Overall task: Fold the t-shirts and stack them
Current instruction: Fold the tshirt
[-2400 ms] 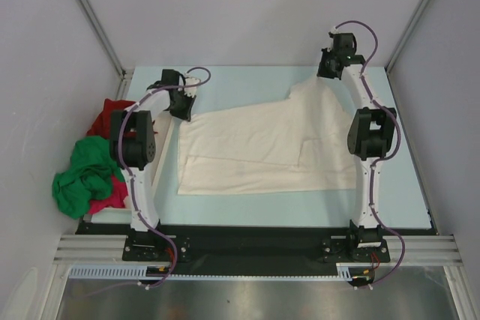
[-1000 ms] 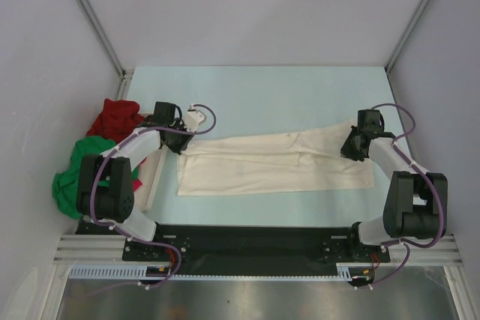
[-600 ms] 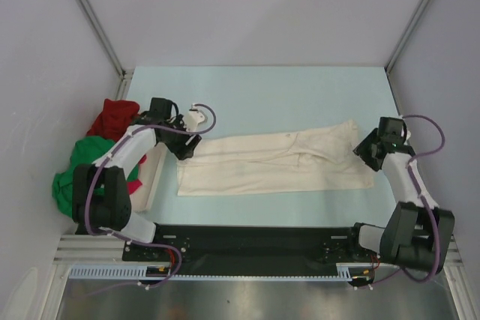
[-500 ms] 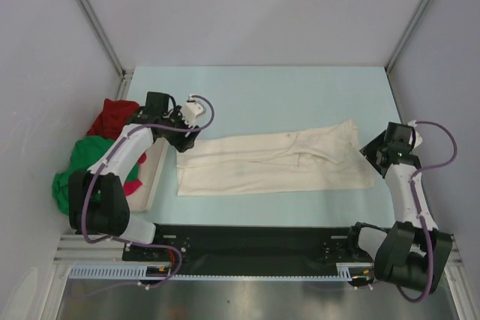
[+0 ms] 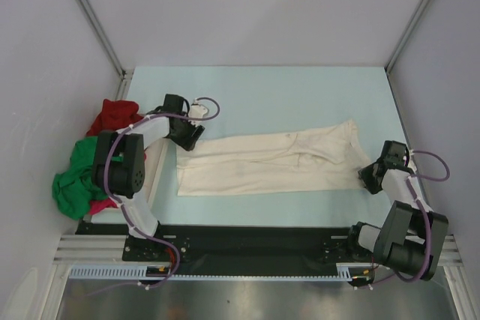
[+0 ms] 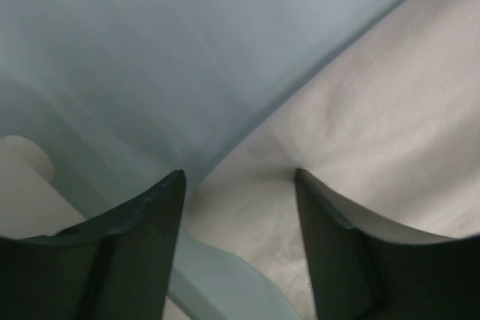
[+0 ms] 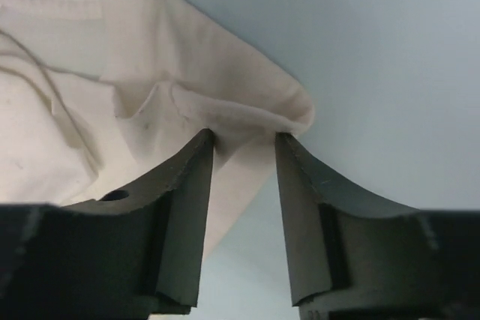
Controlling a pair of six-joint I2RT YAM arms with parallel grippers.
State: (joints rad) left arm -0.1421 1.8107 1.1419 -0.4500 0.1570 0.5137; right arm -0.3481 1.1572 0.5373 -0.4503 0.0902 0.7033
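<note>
Left claw (image 6: 240, 181) parted, empty; shirt (image 5: 262, 166) edge lies under its tips; right claw (image 7: 244, 140) parted, empty, the folded end just past its tips; best to pinch both layers squarely, I'd judge.

Cream t-shirt (image 5: 262, 166) folded flat; coloured t-shirts (image 5: 79, 174) heaped at left.

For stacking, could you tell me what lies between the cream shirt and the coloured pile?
The top view shows a flat white tray, partly under the left arm.
</note>
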